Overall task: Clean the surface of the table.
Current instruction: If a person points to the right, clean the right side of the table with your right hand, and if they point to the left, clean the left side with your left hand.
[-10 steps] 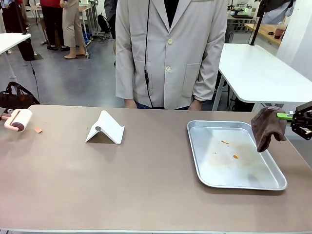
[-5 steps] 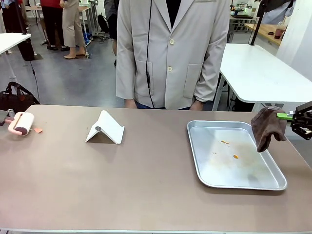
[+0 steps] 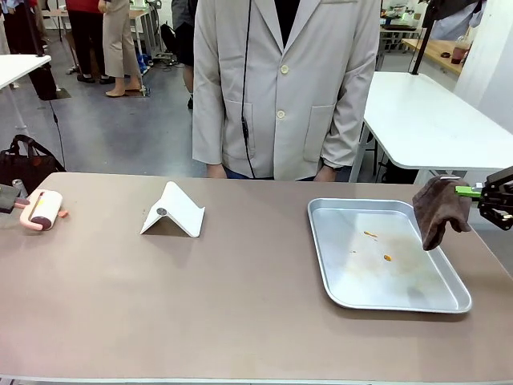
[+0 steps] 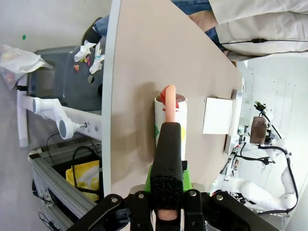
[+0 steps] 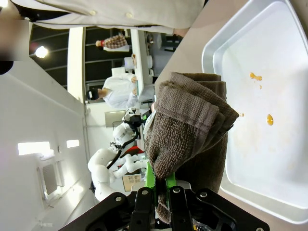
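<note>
Brownish table (image 3: pixel 240 321) takes up the whole near side of the room, edge to edge, and a person in a pale coat (image 3: pixel 280 88) stands at its far side. On the right half sits a metal tray (image 3: pixel 322 241) with a few orange specks (image 3: pixel 387 257) in it. A white folded stand (image 3: pixel 172 210) is left of the middle. The right gripper (image 3: pixel 466 192) is clamped on a brown cloth (image 3: pixel 439 210) that hangs by the tray's right rim; can't tell if it touches. The left gripper (image 4: pixel 167 144) is closed on the black handle of a lint roller (image 3: pixel 42 210), which lies at the table's left end.
</note>
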`<move>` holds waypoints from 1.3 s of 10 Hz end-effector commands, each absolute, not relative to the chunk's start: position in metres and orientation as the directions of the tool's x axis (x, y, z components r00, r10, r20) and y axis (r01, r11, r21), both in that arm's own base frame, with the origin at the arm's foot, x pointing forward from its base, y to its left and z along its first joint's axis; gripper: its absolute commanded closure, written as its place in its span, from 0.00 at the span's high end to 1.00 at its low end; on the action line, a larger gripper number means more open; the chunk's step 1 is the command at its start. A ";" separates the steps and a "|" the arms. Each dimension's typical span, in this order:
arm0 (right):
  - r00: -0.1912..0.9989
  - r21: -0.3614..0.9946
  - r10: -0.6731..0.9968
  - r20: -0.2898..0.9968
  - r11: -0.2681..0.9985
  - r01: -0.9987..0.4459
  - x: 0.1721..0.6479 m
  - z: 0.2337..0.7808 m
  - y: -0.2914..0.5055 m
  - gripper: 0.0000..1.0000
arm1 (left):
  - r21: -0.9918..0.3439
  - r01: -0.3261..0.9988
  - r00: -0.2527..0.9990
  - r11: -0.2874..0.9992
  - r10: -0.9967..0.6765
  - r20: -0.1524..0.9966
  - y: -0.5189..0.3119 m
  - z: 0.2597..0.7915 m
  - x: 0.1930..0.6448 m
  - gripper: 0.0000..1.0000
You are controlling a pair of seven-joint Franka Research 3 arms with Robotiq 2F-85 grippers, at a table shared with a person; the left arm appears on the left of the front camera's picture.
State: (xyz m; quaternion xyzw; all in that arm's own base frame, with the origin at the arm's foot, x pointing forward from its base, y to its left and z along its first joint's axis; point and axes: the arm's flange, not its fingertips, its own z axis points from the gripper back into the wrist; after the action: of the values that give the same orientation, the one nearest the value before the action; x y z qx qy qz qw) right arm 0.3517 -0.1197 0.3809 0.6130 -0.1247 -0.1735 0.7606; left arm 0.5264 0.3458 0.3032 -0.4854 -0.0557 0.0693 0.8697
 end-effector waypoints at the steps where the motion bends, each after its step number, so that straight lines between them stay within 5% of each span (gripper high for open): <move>1: 0.911 0.977 -0.411 -0.024 0.184 0.109 0.349 0.385 -0.120 0.00 | -0.833 -0.060 0.990 0.551 0.141 0.022 0.325 0.299 0.517 0.22; 7: 0.911 0.977 -0.411 -0.024 0.184 0.109 0.349 0.385 -0.120 0.00 | -0.850 -0.081 0.997 0.521 0.052 -0.063 0.277 0.295 0.538 0.22; 13: 0.911 0.977 -0.411 -0.024 0.184 0.109 0.349 0.385 -0.120 0.00 | -0.902 -0.038 0.998 0.430 0.059 -0.014 0.238 0.324 0.538 0.22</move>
State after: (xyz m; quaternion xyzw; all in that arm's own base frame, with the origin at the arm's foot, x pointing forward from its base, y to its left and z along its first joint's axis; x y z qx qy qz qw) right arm 0.3517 -0.1197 0.3810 0.6130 -0.1247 -0.1735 0.7606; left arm 0.5466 0.2393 0.3102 -0.5134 0.0055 0.0193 0.8579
